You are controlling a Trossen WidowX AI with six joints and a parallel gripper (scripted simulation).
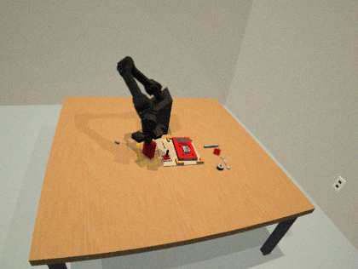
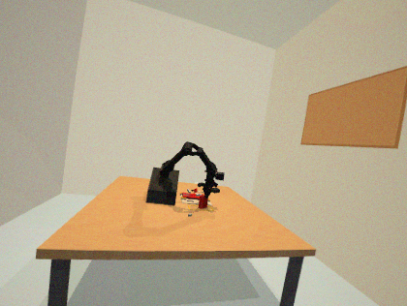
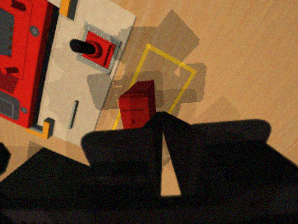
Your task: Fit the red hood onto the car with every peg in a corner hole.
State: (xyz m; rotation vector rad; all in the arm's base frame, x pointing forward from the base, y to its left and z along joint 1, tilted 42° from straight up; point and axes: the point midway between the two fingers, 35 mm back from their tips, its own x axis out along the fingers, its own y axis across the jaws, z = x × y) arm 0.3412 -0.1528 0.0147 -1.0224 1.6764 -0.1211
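Observation:
The red hood (image 1: 149, 150) (image 2: 203, 202) (image 3: 135, 105) stands tipped up on an edge, partly over the yellow outline beside the jig. My gripper (image 1: 147, 141) (image 2: 207, 195) (image 3: 160, 115) is shut, with nothing seen between its fingers. Its tips are low, close above and beside the hood; whether they touch it I cannot tell. The red chassis (image 1: 193, 154) (image 3: 36, 75) sits in the pale jig (image 3: 65, 90). Its engine block (image 1: 186, 149) shows mid-deck. The pegs are too small to make out clearly, and the hood's corner holes are hidden.
A black lever on a red base (image 1: 166, 157) (image 3: 102, 50) rises from the jig's near side. The yellow outline (image 1: 141, 164) (image 3: 172, 60) lies beside it. Beyond the chassis lie a grey bar (image 1: 210, 146), a red square (image 1: 216, 151), a wheel (image 1: 220, 167) and a wrench (image 1: 225, 163).

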